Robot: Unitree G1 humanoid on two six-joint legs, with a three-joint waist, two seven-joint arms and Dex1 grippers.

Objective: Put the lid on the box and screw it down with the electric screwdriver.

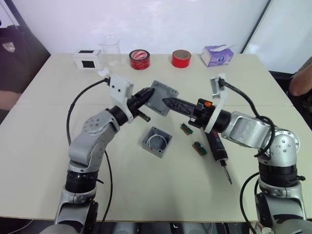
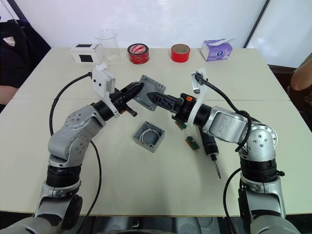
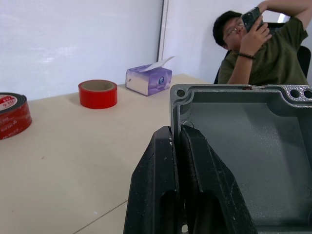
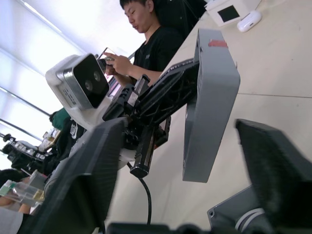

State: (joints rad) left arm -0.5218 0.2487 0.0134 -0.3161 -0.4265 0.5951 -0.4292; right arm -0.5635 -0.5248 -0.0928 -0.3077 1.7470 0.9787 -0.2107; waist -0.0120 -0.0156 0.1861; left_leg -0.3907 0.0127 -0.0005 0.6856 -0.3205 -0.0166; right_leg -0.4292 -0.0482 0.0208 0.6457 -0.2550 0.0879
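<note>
Above the surface's middle, the left pincer (image 1: 146, 95) is clamped on one edge of the lid (image 1: 162, 97), holding it tilted in the air with its rimmed underside toward the left wrist camera. The right pincer (image 1: 170, 103) reaches toward the lid from three o'clock with its fingers apart, the lid between them but not yet gripped. The box (image 1: 156, 142), coil showing, sits open on the surface just below, at about six o'clock from the lid. The screwdriver (image 1: 217, 152) lies untouched at four o'clock, under the right forearm. To seat the lid well, level it first, rim down, square its corner holes to the box's, then lower straight.
</note>
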